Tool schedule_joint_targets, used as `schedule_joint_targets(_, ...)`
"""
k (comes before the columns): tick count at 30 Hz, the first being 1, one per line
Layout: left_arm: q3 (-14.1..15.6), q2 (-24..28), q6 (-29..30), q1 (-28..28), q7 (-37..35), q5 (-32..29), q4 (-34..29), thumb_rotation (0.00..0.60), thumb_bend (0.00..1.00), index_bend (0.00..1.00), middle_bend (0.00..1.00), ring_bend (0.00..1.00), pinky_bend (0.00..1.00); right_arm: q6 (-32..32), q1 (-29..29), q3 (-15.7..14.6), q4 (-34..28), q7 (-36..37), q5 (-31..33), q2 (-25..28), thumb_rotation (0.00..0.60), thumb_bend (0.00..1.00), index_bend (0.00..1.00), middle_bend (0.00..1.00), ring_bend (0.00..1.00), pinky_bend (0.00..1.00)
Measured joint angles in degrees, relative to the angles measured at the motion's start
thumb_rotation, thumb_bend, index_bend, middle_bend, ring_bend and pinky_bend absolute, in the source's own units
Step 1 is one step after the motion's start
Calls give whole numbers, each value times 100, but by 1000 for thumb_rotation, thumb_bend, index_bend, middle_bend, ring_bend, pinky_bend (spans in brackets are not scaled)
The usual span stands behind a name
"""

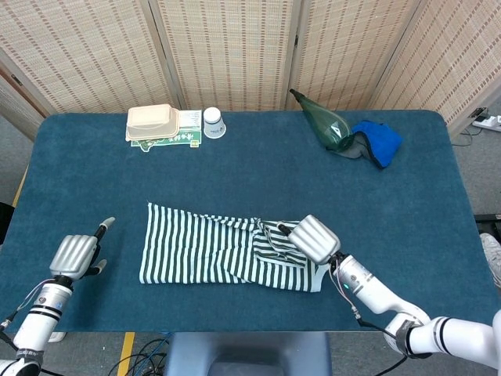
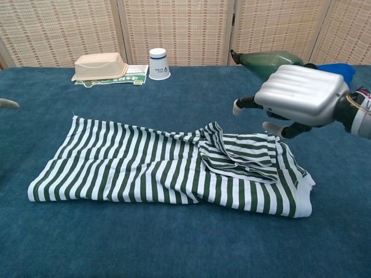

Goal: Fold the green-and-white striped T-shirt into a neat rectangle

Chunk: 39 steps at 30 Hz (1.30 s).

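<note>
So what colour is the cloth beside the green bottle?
Bright blue cloth; clearest in the head view.

Head view: high, steep downward, whole table [image 1: 70, 157]. Chest view: low, near, facing screens. Both share striped T-shirt [image 1: 227, 247].

wall: woven folding screens [image 1: 227, 47] | table: blue cloth [image 1: 258, 176] | floor: grey [image 1: 12, 149]

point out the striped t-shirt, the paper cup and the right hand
striped T-shirt [image 2: 127, 165], chest view, flat left part
paper cup [image 2: 159, 63], chest view, side wall
right hand [image 2: 298, 95], chest view, ribbed back of the hand
</note>
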Motion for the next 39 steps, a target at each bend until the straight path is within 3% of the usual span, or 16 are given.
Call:
schedule_joint_targets(12, 20, 37, 51, 35, 59, -1, -64, 600, 321, 0, 868, 802, 960, -642, 323, 178, 409, -377, 523, -793, 600, 537, 261, 963, 989, 1000)
schedule_joint_targets(22, 54, 59, 75, 83, 2, 27, -31, 600, 321, 0, 868, 802, 960, -938, 470, 27, 686, -701, 706, -1244, 600, 537, 261, 963, 989, 1000)
schedule_joint_targets(31, 79, 37, 190, 74, -201, 409, 141, 600, 321, 11, 862, 791, 958, -400, 325, -14, 54, -408, 345, -665, 600, 537, 261, 963, 985, 1000)
schedule_joint_targets(39, 209, -142, 343, -75, -674, 1329, 771, 600, 321, 160, 847, 769, 945, 440, -94, -88, -800, -69, -59, 451, 600, 481, 261, 952, 973, 1000)
